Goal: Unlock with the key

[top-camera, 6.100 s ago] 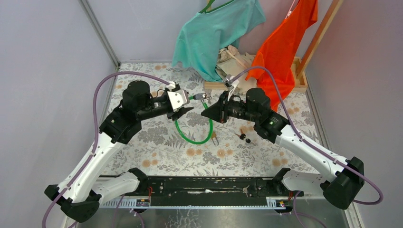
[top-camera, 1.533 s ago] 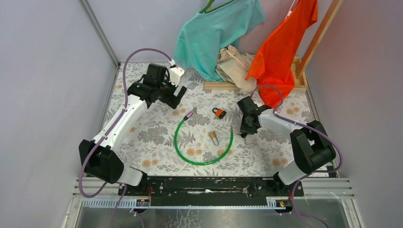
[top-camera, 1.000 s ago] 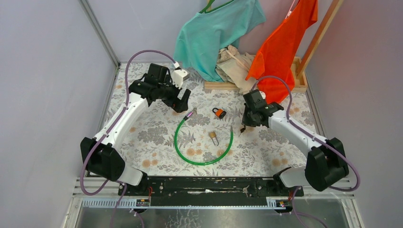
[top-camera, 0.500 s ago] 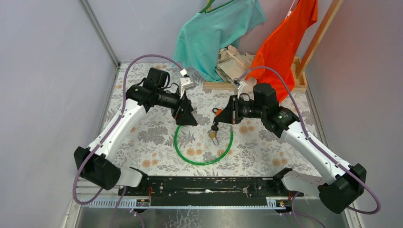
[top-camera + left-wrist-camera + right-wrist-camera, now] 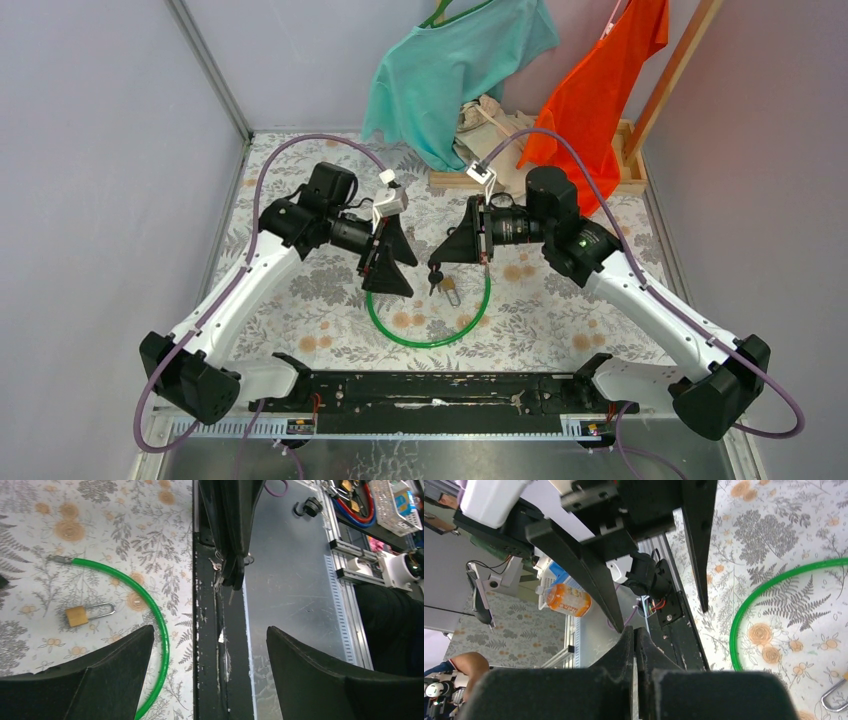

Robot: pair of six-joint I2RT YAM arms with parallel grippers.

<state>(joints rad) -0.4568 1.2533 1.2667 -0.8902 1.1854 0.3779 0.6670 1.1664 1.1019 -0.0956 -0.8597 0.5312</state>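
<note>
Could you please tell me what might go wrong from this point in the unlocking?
1. The key dangles loosely below the shut right gripper, so its blade may swing and be hard to aim.
2. The left gripper is open and empty, and the brass padlock lies loose inside the green cable loop; pushed, it would likely slide.
3. The two grippers face each other closely and could collide.
</note>
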